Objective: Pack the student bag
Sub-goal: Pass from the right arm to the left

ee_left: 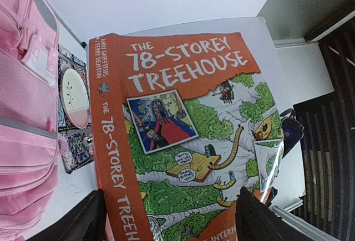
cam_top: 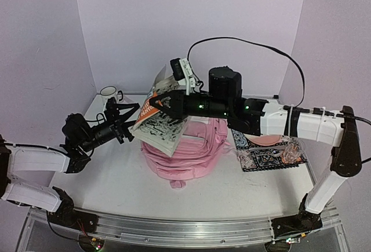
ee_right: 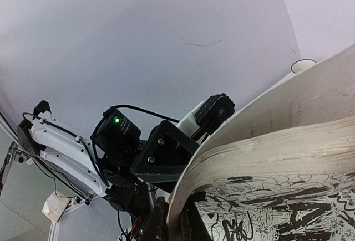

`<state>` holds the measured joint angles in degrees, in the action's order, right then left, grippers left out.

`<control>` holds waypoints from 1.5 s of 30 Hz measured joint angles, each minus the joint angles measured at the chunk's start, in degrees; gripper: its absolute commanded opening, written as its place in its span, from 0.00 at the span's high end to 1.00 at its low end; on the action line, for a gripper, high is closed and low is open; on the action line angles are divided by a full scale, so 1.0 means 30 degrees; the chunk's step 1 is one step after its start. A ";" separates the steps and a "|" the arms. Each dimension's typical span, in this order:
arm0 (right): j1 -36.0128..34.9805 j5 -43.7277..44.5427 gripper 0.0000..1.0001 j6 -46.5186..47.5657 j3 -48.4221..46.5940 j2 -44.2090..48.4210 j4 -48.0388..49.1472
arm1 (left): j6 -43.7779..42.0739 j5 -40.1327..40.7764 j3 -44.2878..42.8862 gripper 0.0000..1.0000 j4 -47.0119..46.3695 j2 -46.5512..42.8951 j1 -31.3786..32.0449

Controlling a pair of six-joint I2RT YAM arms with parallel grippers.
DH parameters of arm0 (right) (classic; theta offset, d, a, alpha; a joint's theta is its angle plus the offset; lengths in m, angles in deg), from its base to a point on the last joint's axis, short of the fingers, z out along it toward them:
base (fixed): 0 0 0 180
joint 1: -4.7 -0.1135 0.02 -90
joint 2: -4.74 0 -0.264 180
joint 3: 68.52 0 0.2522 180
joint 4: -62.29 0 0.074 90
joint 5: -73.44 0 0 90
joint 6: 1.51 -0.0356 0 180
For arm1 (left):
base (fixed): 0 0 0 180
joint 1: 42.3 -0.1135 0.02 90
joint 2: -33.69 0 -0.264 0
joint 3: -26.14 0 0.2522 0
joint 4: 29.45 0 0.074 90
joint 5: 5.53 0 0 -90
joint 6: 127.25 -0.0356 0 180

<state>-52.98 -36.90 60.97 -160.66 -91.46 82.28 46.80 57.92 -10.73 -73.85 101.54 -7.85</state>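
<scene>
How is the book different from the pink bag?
The book is orange with cartoon pictures; the bag is pink. The book is up in the air, tilted; the bag lies on the table. The bag is bigger and soft-looking; the book is flat.

Student bag (cam_top: 194, 153): big soft pink backpack, centre of top view, just below mid-frame. Lies slumped on its back, fabric in folds, front pockets up. Rounded end twd lower frame, small pink tab sticking out at lower edge. Upper-left part hidden. Left wrist view: fills left edge, pink w/ white trim, grey zip line across. Open or zipped: can't tell.
</scene>
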 measured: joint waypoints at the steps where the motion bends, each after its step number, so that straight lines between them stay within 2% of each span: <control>1: 0.0028 -0.0037 1.00 -0.0080 0.0112 0.0000 0.0324 | 0.0010 -0.0001 0.0002 0.24 -0.0001 -0.0069 0.0000; 11: 0.0357 0.0057 1.00 -0.1387 0.2786 0.0374 0.2374 | -0.0034 0.1393 0.1547 0.37 0.0176 -0.0814 -0.0044; 20: 0.0620 0.0540 1.00 -0.2126 0.4546 0.0252 0.2798 | -0.0086 0.2254 0.1819 0.38 0.0545 -0.0434 -0.0189; 32: 0.0760 0.0540 1.00 -0.2602 0.5195 -0.3518 0.2601 | -0.1079 0.2789 0.4149 0.34 0.0054 0.3011 -0.0233; 45: 0.0937 0.0208 1.00 -0.3400 0.5691 -0.4925 0.3154 | -0.2104 0.2843 0.4925 0.21 -0.2092 0.6592 0.0206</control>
<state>-50.17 -36.27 50.77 -143.58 -106.24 91.75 40.49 66.45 4.04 -80.13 121.32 -7.23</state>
